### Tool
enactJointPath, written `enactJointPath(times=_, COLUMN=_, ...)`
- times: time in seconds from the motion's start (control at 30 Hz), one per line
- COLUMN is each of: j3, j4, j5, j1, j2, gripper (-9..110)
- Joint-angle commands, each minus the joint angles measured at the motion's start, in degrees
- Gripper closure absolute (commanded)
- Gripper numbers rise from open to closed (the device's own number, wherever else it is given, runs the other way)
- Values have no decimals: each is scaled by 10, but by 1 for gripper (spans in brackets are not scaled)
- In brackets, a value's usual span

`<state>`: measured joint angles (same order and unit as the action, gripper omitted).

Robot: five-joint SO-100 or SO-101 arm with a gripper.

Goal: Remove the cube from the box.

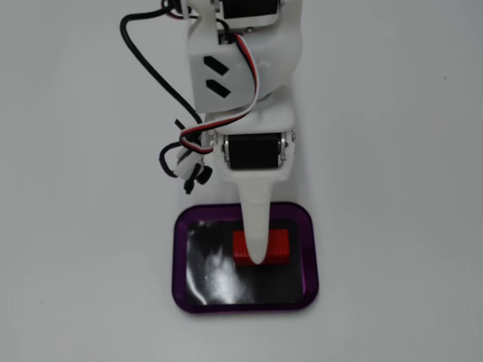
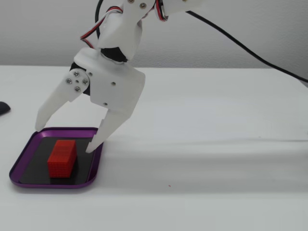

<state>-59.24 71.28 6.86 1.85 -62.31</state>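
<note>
The red cube (image 1: pixel 278 246) (image 2: pixel 61 158) lies on the black bottom of the purple-rimmed box (image 1: pixel 181 256) (image 2: pixel 53 184), right of centre as a fixed view from above shows it. My white gripper (image 1: pixel 256 253) (image 2: pixel 65 137) hangs open just above the box. From the side, one fingertip (image 2: pixel 39 126) is over the box's far left rim and the other fingertip (image 2: pixel 90 148) is at its right rim, so the cube sits below the gap between them. Seen from above, the upper finger covers the cube's middle. Nothing is held.
The white table (image 2: pixel 216 159) stretches to the right of the box. A small dark object (image 2: pixel 2 108) sits at the left edge of the side view. A black cable (image 2: pixel 250 50) trails from the arm, and a wire bundle (image 1: pixel 185 160) hangs beside the wrist.
</note>
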Motion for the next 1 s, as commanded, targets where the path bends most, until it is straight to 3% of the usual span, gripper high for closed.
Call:
enactJointPath(times=0.0, j3=21, j4=-16, j5=4, j1=-2, j2=-4, gripper=75)
enactJointPath(times=0.97, j3=22, j4=-35, j5=3, j1=-2, j2=84, gripper=76)
